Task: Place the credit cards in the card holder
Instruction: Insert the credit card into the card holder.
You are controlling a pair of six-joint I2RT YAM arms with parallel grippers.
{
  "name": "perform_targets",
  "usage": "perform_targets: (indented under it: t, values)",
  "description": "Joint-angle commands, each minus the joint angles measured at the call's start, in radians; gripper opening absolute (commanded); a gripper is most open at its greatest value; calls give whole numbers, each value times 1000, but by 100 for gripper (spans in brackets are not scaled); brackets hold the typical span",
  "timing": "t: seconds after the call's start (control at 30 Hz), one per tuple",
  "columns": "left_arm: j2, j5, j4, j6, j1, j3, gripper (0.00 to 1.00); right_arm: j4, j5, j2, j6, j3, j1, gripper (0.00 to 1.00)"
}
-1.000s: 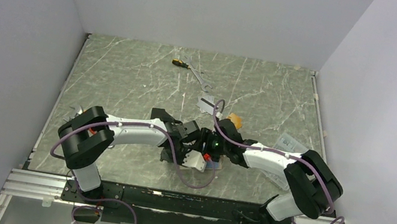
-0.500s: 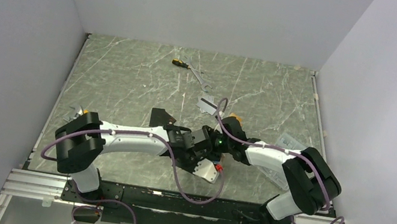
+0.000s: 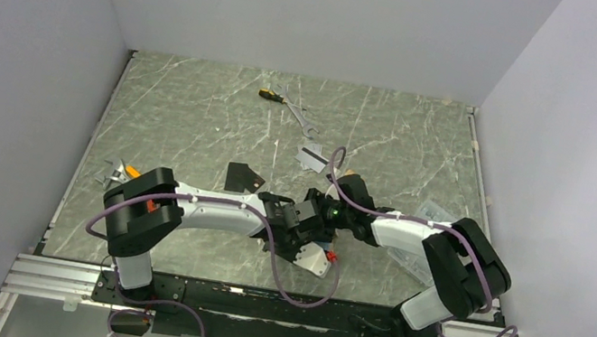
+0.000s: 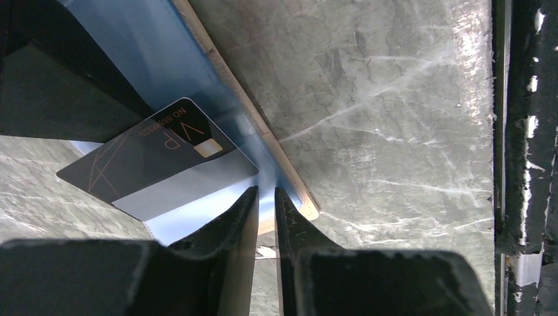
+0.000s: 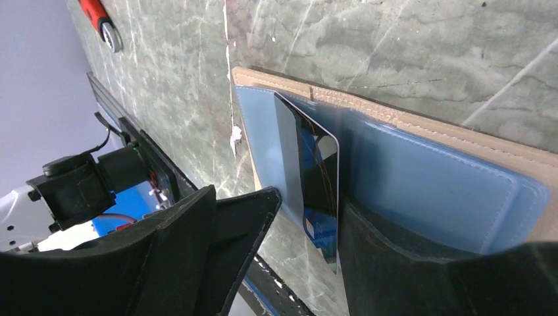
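Note:
The card holder (image 3: 318, 262) lies open near the table's front middle, tan outside with a blue panel inside (image 5: 421, 171). A black card (image 4: 164, 158) marked VIP sits partly in its blue pocket, and it also shows in the right wrist view (image 5: 319, 171). My left gripper (image 3: 305, 241) is nearly shut at the card holder's edge (image 4: 289, 178), with the fingertips (image 4: 247, 204) over the blue panel. My right gripper (image 3: 316, 217) is open around the card's free end, its fingers (image 5: 263, 204) apart. Another black card (image 3: 240, 177) and a silver card (image 3: 312, 157) lie on the table.
A yellow-handled screwdriver (image 3: 269, 95) and a wrench (image 3: 299, 115) lie at the back. A clear plastic box (image 3: 438, 217) sits at the right. Small items (image 3: 123, 168) lie at the left edge. A small red-handled tool (image 3: 331, 255) lies well to the left of the card holder. The table's front rail (image 4: 520, 158) is close.
The left gripper has shifted right. The black card on the table is now uncovered. The right arm now hides the orange thing behind it.

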Motion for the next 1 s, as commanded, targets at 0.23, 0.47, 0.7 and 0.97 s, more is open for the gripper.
perform_targets:
  t: [0.23, 0.47, 0.7, 0.97]
  values:
    - [15, -6, -26, -12, -3, -48, 19, -353, 140, -87, -157, 55, -64, 68]
    - [7, 1, -26, -21, -6, -57, 18, -340, 125, -88, -155, 46, -66, 60]
    - [-37, 6, -57, -21, -4, -34, 19, -299, 160, -56, -135, 40, -66, 43]
    - [-109, 46, -119, -27, 32, 17, 20, -266, 151, -59, -105, 34, -58, 38]
